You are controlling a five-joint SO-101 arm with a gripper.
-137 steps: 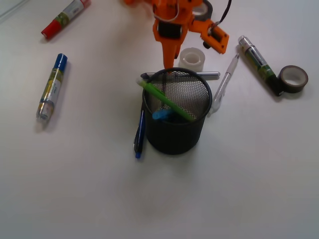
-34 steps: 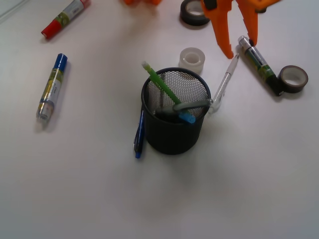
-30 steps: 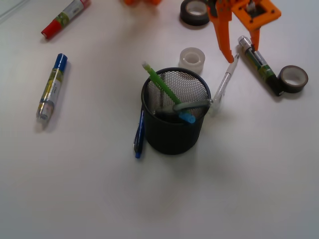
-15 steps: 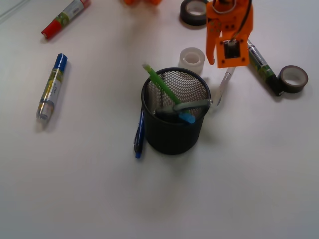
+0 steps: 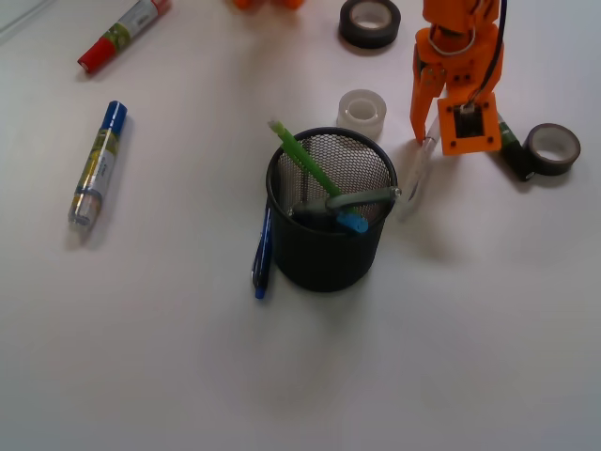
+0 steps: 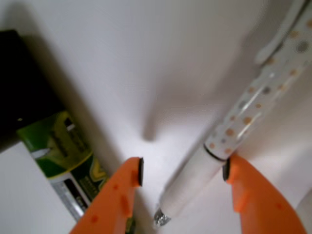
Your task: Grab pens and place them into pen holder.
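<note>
A: What has changed in the last moments?

B: The pincer (image 5: 424, 139) has dropped from above the tape rolls down to the worktop (image 5: 188, 376), and its jaws now straddle the white-silver pen (image 5: 414, 175). In the wrist view the pen (image 6: 243, 122) lies between the two orange fingers (image 6: 117, 195), one pad touching its barrel, the other still apart from it. So the pincer is part-open around the pen, not yet clamped.

A: And before that?

B: The grey-silver pen (image 5: 360, 199) went into the pen holder (image 5: 329, 254); a few seconds back it lay behind the cup. It now leans inside with the lime green pen (image 5: 305, 164) and the light blue pen (image 5: 351, 223).

A: What does that leave?

B: Three are in, I judge. The white-silver pen lies just right of the holder, about to be taken. The dark blue-black pen (image 5: 262, 256) lies against the holder's left side.

A: The surface?

B: Plain white and matt. A black-capped marker (image 6: 68, 161) sits close beside the left finger, so closing could nudge it. A clear tape roll (image 5: 362, 111) and two dark tape rolls (image 5: 552, 148) are near; the other markers (image 5: 98, 164) lie well apart.
</note>
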